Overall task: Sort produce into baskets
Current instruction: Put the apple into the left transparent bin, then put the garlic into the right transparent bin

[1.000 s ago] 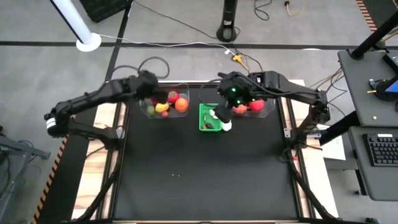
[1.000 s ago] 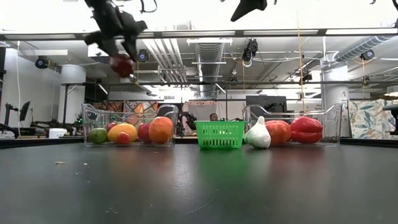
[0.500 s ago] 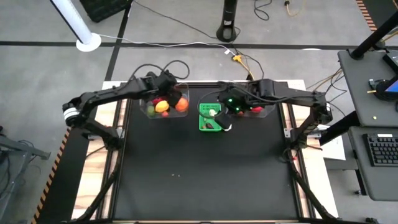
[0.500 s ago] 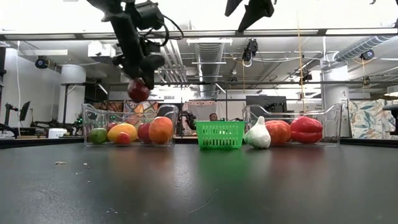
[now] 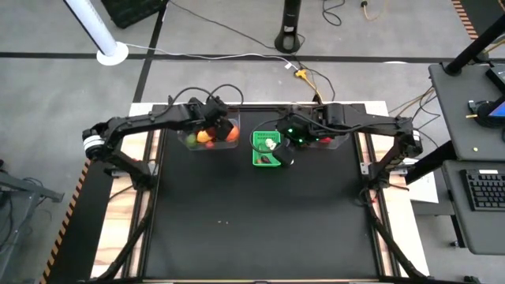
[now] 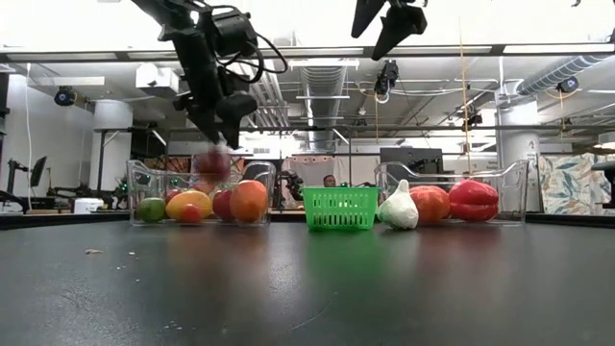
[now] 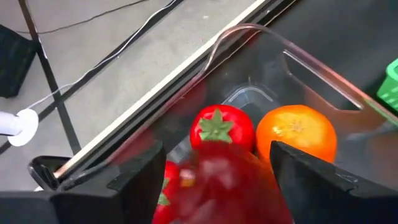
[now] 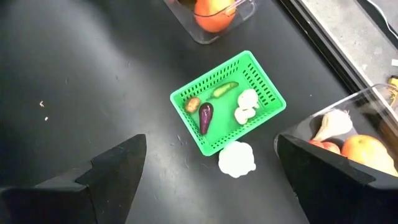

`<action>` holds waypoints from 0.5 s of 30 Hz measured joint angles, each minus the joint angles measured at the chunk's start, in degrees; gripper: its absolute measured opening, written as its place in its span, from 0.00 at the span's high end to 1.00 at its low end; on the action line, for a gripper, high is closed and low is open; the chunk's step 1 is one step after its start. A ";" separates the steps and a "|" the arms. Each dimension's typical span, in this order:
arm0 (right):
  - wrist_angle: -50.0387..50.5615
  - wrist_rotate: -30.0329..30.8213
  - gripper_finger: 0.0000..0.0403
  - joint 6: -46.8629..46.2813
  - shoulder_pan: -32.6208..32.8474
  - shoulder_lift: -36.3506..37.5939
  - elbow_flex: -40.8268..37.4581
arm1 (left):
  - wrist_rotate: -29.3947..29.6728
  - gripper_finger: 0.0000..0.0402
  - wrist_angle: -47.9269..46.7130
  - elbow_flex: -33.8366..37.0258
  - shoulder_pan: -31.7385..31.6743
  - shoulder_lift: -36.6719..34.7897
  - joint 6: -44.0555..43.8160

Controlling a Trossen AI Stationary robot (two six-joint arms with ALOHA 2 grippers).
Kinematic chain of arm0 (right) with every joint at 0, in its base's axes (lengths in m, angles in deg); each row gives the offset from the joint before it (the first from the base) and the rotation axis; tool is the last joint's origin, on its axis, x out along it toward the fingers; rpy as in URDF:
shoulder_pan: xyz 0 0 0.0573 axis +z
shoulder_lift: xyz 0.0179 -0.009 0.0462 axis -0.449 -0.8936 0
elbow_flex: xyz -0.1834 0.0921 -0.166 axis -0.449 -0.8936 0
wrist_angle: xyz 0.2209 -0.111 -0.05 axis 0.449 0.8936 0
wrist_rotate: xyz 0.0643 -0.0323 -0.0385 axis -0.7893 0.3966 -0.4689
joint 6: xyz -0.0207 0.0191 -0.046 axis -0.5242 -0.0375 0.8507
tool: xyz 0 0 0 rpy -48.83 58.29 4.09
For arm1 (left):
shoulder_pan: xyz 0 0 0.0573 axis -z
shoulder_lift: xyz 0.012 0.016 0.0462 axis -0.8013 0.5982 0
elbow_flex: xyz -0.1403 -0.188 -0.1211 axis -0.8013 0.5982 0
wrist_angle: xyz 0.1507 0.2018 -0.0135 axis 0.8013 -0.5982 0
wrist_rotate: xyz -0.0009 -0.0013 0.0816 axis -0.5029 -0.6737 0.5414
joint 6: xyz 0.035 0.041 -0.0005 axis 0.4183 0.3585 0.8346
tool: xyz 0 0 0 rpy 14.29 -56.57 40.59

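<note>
We are seeing the left claw (image 6: 219, 123) hanging with fingers apart directly above the left bin (image 5: 207, 139), a blurred red fruit (image 6: 212, 161) dropping beneath it toward the tomato (image 7: 221, 127) and orange (image 7: 296, 131). The right claw (image 6: 384, 21), fingers wide apart and empty, is waiting over the green basket (image 8: 227, 102). Behind the black worktop (image 5: 252, 221), a workshop is showing.

Table: you have a black top (image 5: 252, 221)
On it, 12 o'clock: two clear bins (image 5: 207, 140), green basket (image 5: 265, 149), white garlic (image 8: 237, 159)
</note>
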 joint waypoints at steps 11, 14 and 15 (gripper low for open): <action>-1.46 -0.46 0.13 0.15 0.00 0.02 0.09 | 0.00 0.24 -0.50 0.00 2.49 -1.12 -1.48; -1.46 -0.48 0.13 0.15 0.00 0.02 0.09 | 0.00 0.23 -0.52 -0.06 4.19 -3.68 -2.48; -1.46 -0.48 0.13 0.15 0.00 0.02 0.09 | -0.02 0.23 -0.68 -0.07 4.96 -4.73 -3.09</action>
